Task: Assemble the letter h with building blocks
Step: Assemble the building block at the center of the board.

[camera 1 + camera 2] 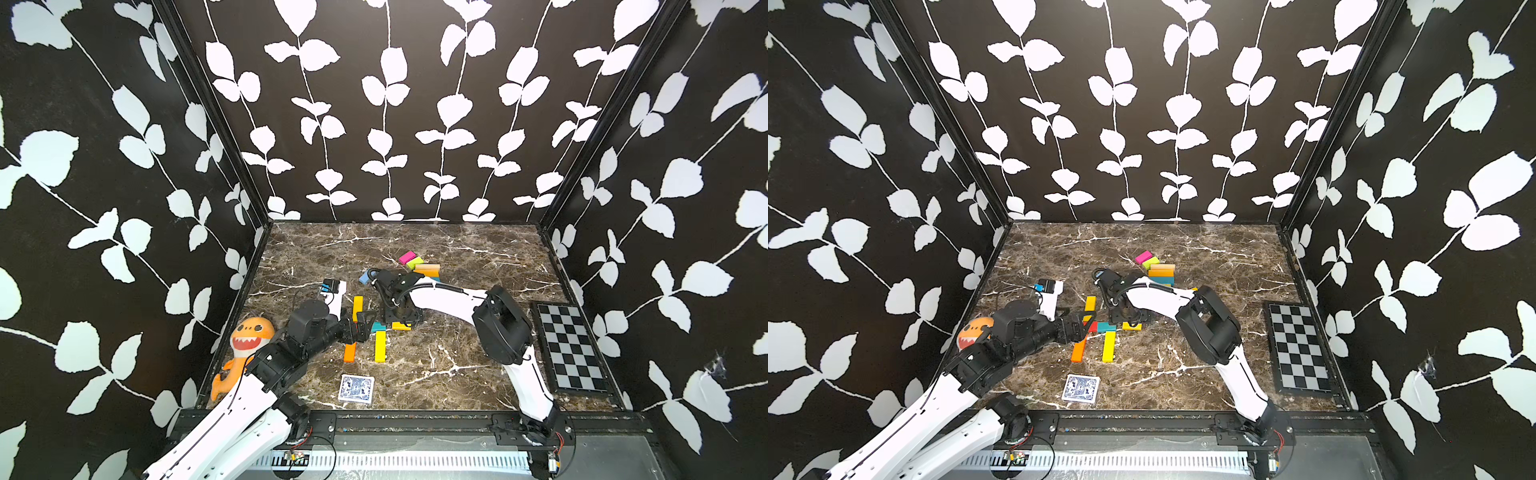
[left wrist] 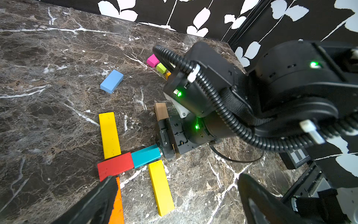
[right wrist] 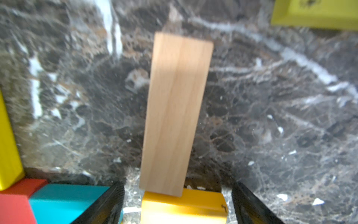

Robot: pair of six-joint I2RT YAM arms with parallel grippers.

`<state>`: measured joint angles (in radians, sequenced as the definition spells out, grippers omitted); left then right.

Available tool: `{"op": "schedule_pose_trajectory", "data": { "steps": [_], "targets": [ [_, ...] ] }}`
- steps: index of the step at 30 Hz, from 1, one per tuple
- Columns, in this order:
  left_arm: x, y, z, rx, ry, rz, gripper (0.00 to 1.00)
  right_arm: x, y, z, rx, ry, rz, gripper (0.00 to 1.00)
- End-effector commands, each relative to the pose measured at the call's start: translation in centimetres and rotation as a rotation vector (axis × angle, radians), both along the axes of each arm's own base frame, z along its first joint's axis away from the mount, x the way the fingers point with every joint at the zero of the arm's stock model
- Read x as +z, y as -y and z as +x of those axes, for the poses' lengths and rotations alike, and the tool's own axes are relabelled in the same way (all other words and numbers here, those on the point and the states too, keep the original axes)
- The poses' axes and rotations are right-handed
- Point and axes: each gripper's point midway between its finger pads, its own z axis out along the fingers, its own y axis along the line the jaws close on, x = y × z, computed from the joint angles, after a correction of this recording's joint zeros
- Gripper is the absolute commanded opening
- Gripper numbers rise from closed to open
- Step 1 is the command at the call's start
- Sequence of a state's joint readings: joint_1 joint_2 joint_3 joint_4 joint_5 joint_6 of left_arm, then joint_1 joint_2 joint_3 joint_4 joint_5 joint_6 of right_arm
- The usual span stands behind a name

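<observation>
On the marble table [image 1: 457, 257] the building blocks [image 2: 120, 164] already read roughly as an h, I'd say: stem, crossbar, right leg. A tan block [image 3: 174, 108] lies loose between the right fingers [image 3: 108, 205], which stand apart, clear of it on both sides; the left fingers [image 2: 96, 203] gape wide above the orange block [image 2: 118, 209].

Marble table [image 1: 457, 374] with coloured blocks [image 1: 380, 347], card deck [image 1: 356, 388], shark plush [image 1: 249, 336], chessboard [image 1: 569, 349]

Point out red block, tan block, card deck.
red block [image 2: 115, 165]: left wrist view, top face centre.
tan block [image 3: 174, 114]: right wrist view, top face centre.
card deck [image 1: 356, 388]: in a top view, patterned back.
</observation>
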<state>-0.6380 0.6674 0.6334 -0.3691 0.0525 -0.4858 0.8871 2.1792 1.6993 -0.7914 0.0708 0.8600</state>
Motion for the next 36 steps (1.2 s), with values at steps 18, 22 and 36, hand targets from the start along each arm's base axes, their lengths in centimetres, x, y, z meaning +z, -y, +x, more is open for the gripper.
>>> {"op": "schedule_pose_trajectory", "data": {
  "steps": [18, 22, 36],
  "targets": [
    [0.6, 0.0, 0.1, -0.002, 0.017, -0.006, 0.99, -0.5, 0.9, 2.8, -0.004, 0.019, -0.057, 0.84],
    [0.5, 0.0, 0.1, -0.001, 0.014, -0.006, 0.99, -0.8, 1.6, 2.6, -0.005, 0.016, -0.090, 0.81],
    [0.3, 0.0, 0.1, 0.001, 0.011, -0.004, 0.99, 0.4, 1.1, 3.5, 0.007, 0.074, -0.053, 0.84]
  ]
}}
